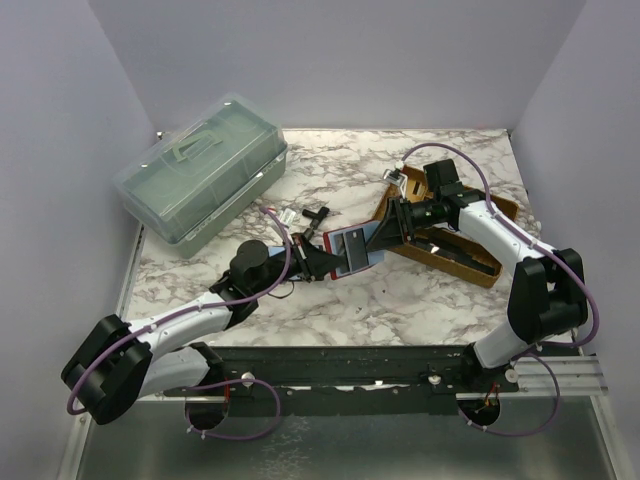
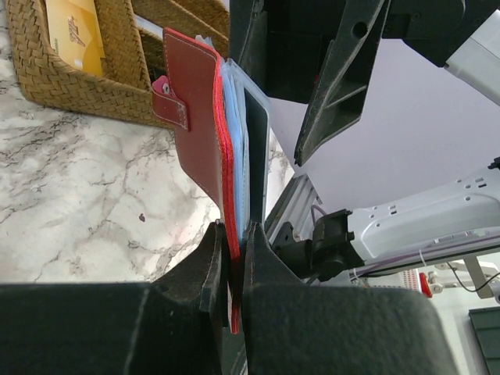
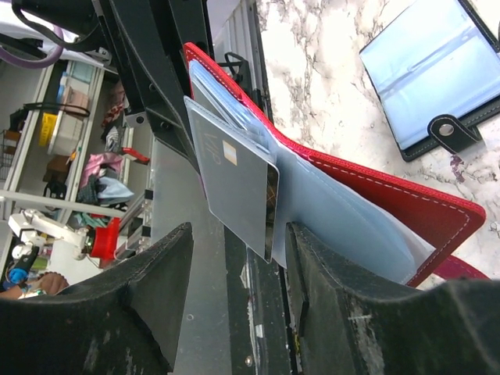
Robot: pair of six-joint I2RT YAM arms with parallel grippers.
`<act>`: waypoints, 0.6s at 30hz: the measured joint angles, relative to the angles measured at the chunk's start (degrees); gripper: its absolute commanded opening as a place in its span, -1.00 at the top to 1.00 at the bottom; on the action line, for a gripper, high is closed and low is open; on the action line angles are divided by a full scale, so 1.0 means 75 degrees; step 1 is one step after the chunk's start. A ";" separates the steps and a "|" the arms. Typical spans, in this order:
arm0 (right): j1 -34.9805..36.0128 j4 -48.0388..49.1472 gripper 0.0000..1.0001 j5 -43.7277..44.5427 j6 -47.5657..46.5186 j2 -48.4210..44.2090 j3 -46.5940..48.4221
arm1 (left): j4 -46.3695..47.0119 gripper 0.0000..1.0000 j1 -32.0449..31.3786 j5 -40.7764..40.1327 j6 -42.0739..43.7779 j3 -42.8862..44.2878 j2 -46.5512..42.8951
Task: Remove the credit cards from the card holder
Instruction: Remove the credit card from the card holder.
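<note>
Top view: illumination is even and diffuse from above. The marble tabletop (image 1: 400,300) renders bright, with soft, short shadows under both arms.

Left wrist view: the left gripper's fingers (image 2: 187,281) at the bottom of the frame are dark and out of focus, while the red card holder (image 2: 195,117) is sharp.

Right wrist view: the right gripper's fingers (image 3: 156,289) at the bottom are blurred, and the grey card (image 3: 234,187) shows a pale sheen.

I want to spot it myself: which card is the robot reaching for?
Over the marble table, the left gripper holds up a red wallet. One grey card alone sticks out of its blue sleeves, inside the open right gripper, showing a small gold square.
</note>
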 measured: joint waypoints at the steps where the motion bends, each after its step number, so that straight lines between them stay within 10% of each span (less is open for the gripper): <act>1: 0.0000 0.0000 -0.15 -0.0006 0.0012 0.0000 0.0000 | -0.0029 1.00 0.0000 0.0000 0.0012 0.0023 -0.0006; 18: -0.0119 0.1574 -0.01 -0.1291 0.1950 0.0000 -0.0044 | -0.0184 1.00 0.0006 0.0082 0.0119 0.0898 0.0015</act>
